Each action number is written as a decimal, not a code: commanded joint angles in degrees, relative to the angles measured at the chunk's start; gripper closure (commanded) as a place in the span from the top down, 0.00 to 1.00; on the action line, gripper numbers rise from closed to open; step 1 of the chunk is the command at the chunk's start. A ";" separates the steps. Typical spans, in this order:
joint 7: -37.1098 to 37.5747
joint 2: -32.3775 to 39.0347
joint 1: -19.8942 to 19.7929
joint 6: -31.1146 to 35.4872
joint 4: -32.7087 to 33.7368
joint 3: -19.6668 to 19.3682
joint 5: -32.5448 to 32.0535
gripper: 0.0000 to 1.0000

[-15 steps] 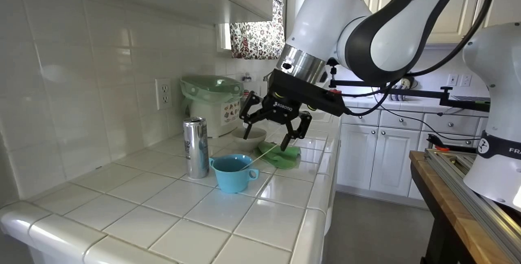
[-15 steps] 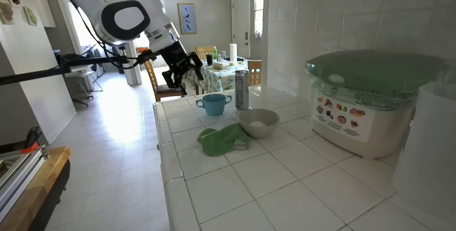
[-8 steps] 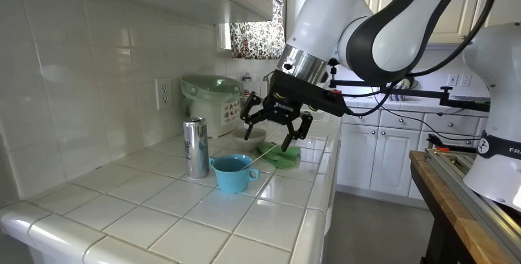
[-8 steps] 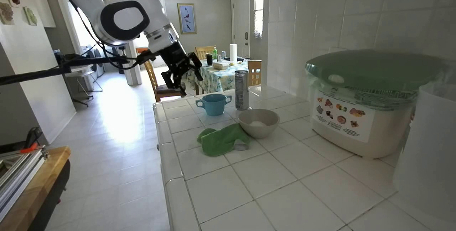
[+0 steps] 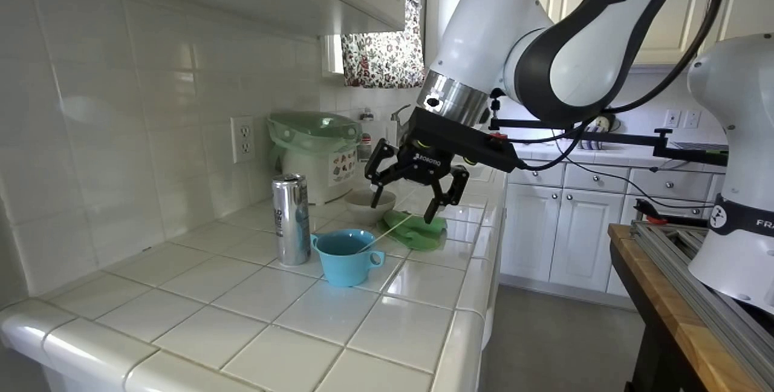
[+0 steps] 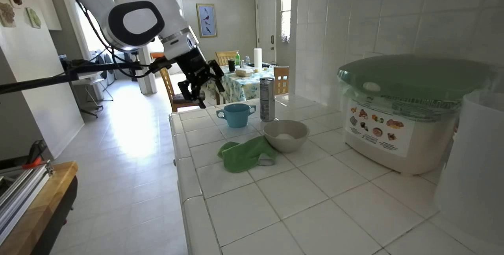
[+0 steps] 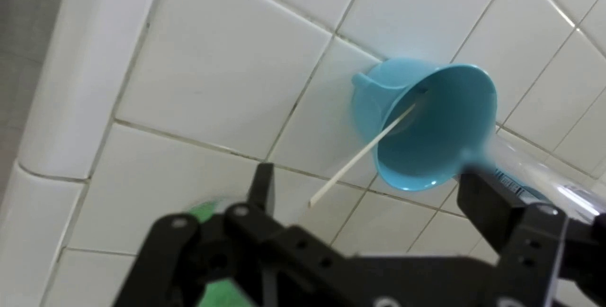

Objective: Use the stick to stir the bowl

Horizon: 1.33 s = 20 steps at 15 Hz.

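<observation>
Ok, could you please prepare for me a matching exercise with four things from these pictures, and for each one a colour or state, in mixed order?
Column one
1. stick
2. two-handled bowl
3. can
4. cloth

Column two
a. light blue
b. green, bunched up
c. silver, standing upright
d. slanted, one end in the two-handled bowl

Pairs: 1-d; 2-a; 3-c; 4-b

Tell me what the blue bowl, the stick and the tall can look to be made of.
Blue bowl: glossy, likely plastic, possibly glazed ceramic; bright glints dot its rim.
Stick: probably wood, matte; pale tan, no shine.
Tall can: metal, perhaps aluminium; silvery side with shiny streaks.
</observation>
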 commanded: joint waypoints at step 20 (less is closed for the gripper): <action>-8.13 -2.78 -11.39 -0.24 -0.57 10.70 2.17 0.73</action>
